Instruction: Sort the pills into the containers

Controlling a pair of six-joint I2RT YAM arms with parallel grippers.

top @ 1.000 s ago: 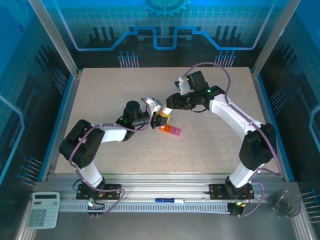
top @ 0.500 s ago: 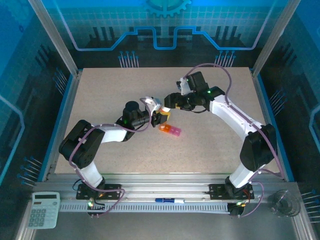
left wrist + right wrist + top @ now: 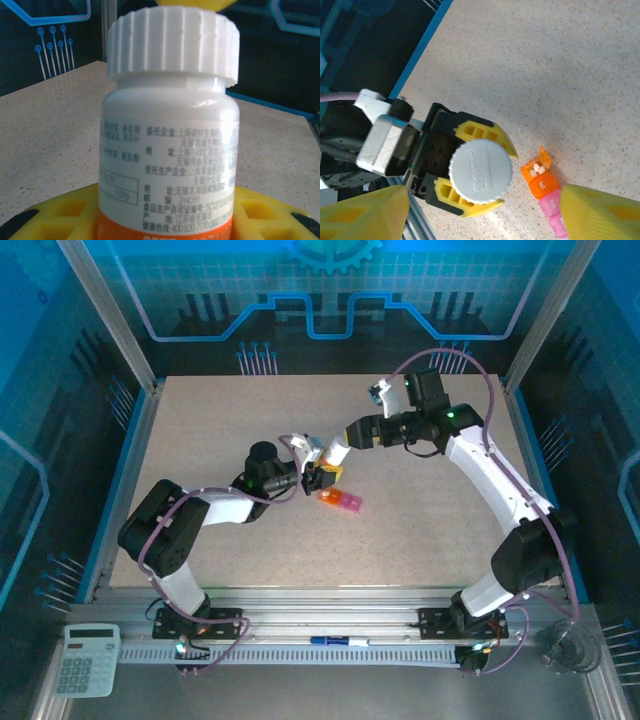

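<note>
The small white cylindrical plastic bottle [image 3: 169, 150] has an orange band; the translucent plastic compartment strip [image 3: 547, 195] is orange, then pink.

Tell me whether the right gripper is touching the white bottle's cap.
Apart. Right wrist view: the right gripper stands open, its fingers wide of the cap, a clear gap each side.

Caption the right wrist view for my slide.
Left pincer grips the capped white bottle near the containers, whose open orange compartment holds white pills.
</note>
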